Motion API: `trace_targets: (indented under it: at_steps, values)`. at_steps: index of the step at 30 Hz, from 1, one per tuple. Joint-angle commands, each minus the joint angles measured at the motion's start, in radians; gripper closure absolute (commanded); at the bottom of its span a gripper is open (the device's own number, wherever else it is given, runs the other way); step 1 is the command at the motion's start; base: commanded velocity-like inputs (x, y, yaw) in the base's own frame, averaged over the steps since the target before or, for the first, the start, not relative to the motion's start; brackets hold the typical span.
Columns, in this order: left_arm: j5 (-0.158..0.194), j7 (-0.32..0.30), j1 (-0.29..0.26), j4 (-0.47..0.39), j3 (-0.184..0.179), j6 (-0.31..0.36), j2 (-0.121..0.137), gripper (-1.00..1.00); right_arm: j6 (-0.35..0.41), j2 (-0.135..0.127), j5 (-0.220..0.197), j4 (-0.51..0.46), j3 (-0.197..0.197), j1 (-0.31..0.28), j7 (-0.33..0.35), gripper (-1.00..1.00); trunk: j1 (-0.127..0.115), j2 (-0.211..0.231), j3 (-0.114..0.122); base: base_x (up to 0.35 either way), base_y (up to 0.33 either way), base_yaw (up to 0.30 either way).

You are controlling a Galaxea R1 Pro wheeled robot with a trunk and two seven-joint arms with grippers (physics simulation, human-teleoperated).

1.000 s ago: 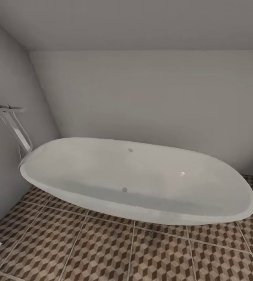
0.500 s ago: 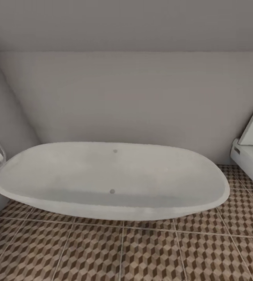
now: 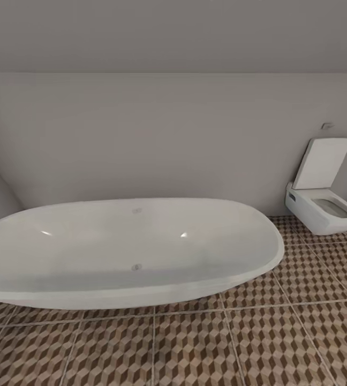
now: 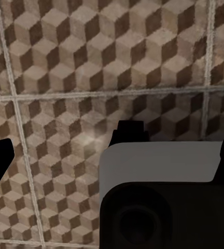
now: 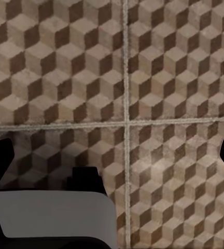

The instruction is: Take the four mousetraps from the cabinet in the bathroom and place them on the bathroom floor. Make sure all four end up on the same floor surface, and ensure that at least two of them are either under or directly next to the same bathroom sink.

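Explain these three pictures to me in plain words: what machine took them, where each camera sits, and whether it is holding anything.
A wheeled two-armed robot in a computer simulation took them. The head camera looks forward and down at a white bathtub, a toilet with its lid up, and the bathroom floor of cube-patterned tiles. The other two cameras sit on the wrists, each looking past its own pincer at those tiles. The left pincer and right pincer have dark fingertips at opposite picture edges, so both are open and hold nothing. No mousetraps lie in sight.
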Motion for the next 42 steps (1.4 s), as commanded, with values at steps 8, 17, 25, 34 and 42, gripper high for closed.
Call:
trace_targets:
  at_steps: [8,17,25,34,42]
  values:
    - [0.005,0.001,-0.001,0.003,-0.007,-0.004,-0.001,-1.0,-0.001,0.0,-0.008,-0.001,0.008,0.0,-0.004,-1.0,0.0,0.0,0.002,0.0,0.0,-0.285]
    - [0.005,0.0,-0.001,0.002,-0.007,-0.004,-0.001,-1.0,-0.001,0.0,-0.008,-0.001,0.008,0.0,-0.004,-1.0,0.0,0.0,0.006,0.0,0.0,-0.285]
    - [0.005,-0.001,-0.001,0.002,-0.007,-0.004,-0.001,-1.0,-0.001,0.0,-0.008,-0.001,0.008,0.0,-0.004,-1.0,0.0,0.0,0.009,0.0,0.0,-0.285]
    - [0.005,-0.001,-0.001,0.002,-0.007,-0.004,-0.001,-1.0,-0.001,0.0,-0.008,-0.001,0.008,0.0,-0.004,-1.0,0.0,0.0,0.013,0.0,0.0,-0.285]
    - [0.004,-0.001,-0.001,0.002,-0.007,-0.004,-0.001,-1.0,-0.001,0.0,-0.008,-0.001,0.008,0.0,-0.004,-1.0,0.0,0.0,0.016,0.0,0.0,-0.285]
